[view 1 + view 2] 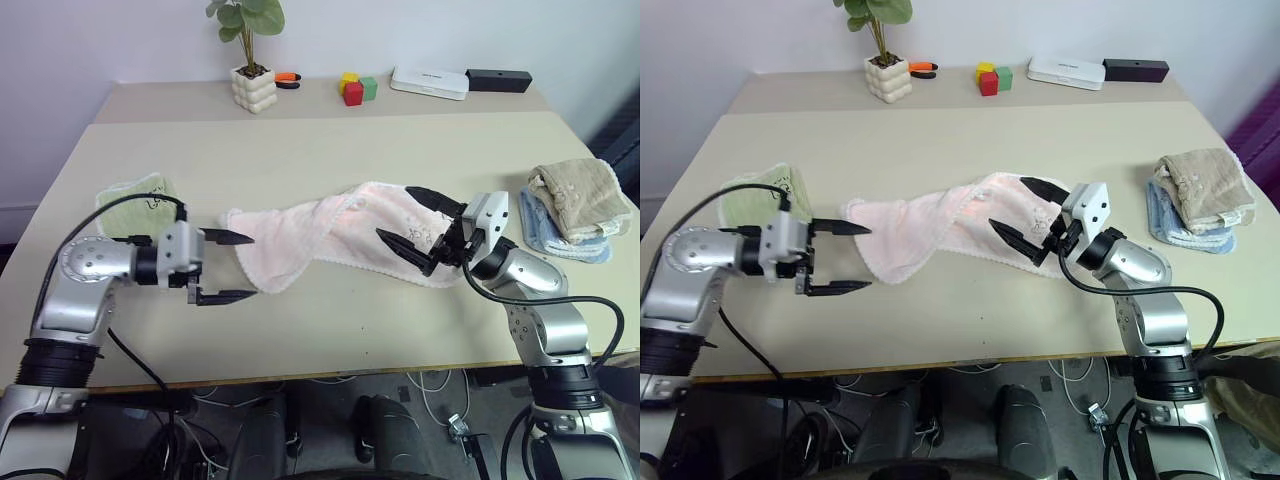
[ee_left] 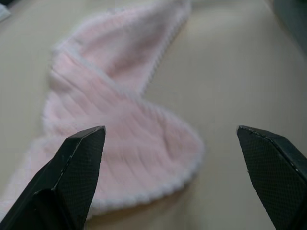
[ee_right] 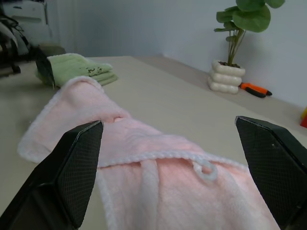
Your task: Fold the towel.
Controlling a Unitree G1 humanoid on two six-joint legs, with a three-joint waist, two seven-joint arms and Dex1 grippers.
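Pale pink towel (image 1: 330,238) lying loosely bunched and twisted across the middle of the beige worktop (image 1: 300,150), running from near the left gripper over to the right one, whitish edging visible along its borders. Partly doubled over on itself, not flat. A small whitish loop (image 3: 205,168) showing on its edge in the right wrist view.

Left gripper (image 1: 232,267) hovering just beside the towel's left end, pointing toward it, fingers spread wide, nothing between them. In the left wrist view, both black fingertips (image 2: 81,158) framing the rounded pink end, apart from the cloth.

Right gripper (image 1: 412,220) over the towel's right end, fingers equally wide apart, one above the cloth's far edge, the other above its middle. Holding nothing; whether a fingertip brushes the pile, cannot tell.

Small folded light-green towel (image 1: 135,205) at the worktop's left side, behind the left arm. Beige folded cloth (image 1: 578,198) stacked on a blue one (image 1: 548,236) at the right edge.

Along the far strip: potted plant (image 1: 250,60) in a knobbly white pot, orange-handled tool (image 1: 288,79) beside it, coloured blocks (image 1: 356,88), flat white box (image 1: 429,82), black box (image 1: 498,79).
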